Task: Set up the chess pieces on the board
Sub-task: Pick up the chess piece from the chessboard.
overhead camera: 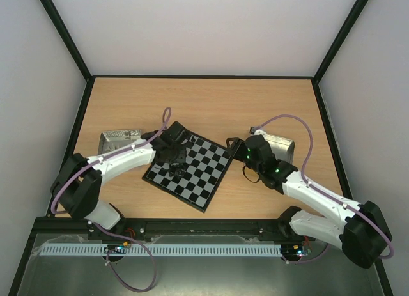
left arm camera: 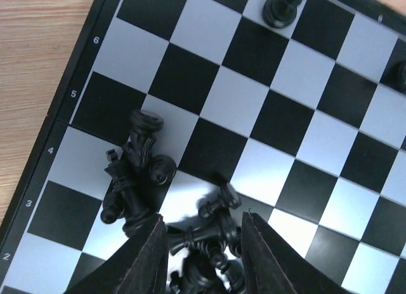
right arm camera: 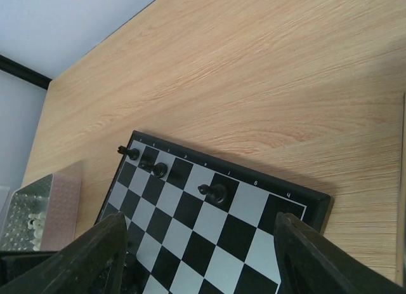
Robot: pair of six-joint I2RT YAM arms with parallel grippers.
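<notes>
Left wrist: left tool [left arm camera: 203, 229] straddled toppled chess pieces [left arm camera: 136, 180] on the board [left arm camera: 279, 116], likely to pick 1; grip unclear. Right tool [right arm camera: 200, 221] gaped wide.

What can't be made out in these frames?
- Left wrist view: whether the left gripper grips any chess pieces; those between its fingers are blurred and cut off by the bottom edge.
- Top view: the same pile, mostly hidden under the left arm.
- Right wrist view: what the tray holds, too small and cut by the left edge.
</notes>
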